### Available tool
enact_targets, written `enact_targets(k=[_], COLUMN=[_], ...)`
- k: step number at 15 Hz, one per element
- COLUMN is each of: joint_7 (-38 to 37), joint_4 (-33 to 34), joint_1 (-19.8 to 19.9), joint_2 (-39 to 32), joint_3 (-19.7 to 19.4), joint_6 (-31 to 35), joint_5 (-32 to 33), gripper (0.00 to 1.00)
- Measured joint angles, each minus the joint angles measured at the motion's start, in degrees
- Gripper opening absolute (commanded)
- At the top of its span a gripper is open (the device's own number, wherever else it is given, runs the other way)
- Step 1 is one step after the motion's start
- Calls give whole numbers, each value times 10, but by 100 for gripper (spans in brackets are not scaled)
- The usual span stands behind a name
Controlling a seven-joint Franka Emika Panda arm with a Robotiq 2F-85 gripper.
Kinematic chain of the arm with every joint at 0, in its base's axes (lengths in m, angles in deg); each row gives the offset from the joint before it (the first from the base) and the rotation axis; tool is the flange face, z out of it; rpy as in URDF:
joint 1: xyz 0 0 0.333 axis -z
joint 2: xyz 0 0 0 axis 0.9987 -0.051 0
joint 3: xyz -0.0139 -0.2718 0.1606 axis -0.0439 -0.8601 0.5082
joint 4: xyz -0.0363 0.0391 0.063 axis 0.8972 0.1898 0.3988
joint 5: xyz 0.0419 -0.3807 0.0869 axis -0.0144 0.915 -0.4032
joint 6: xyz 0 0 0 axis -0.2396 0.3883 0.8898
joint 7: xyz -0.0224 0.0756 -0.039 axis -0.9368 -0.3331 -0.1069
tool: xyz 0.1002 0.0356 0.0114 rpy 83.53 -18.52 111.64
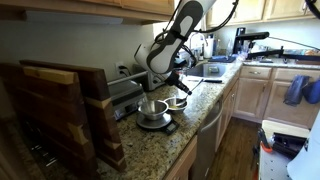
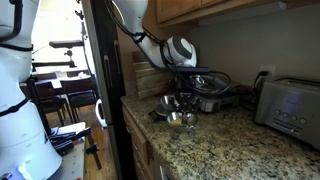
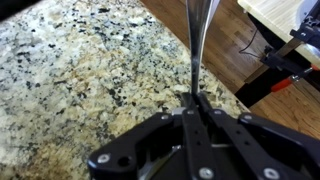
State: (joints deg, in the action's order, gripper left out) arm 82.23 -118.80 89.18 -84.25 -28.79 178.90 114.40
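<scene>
The claw [image 3: 197, 100] is pressed together partway along the thin metal utensil [image 3: 194, 45], apparently so one end projects clear ahead, above the granite worktop [image 3: 80, 80] near the metal cup [image 1: 152, 107].

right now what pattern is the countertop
The countertop is speckled tan granite with black flecks, clearest in the wrist view.

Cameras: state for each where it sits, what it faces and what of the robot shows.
Exterior view: behind a wooden board, looking along the granite counter at the arm and metal bowl.
Exterior view: near the toaster, facing the arm and gripper.
Wrist view: above the counter, looking down; gripper shut on a thin metal handle.
Shared: both exterior views show arm, metal bowl, counter.
</scene>
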Motion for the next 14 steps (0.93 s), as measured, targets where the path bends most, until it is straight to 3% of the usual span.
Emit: enact_targets(k=[14], joint_7=[1], joint_4=[0], joint_1=[-20], joint_2=[-18], joint_3=[19], joint_6=[-6], joint_5=[89], gripper=[2])
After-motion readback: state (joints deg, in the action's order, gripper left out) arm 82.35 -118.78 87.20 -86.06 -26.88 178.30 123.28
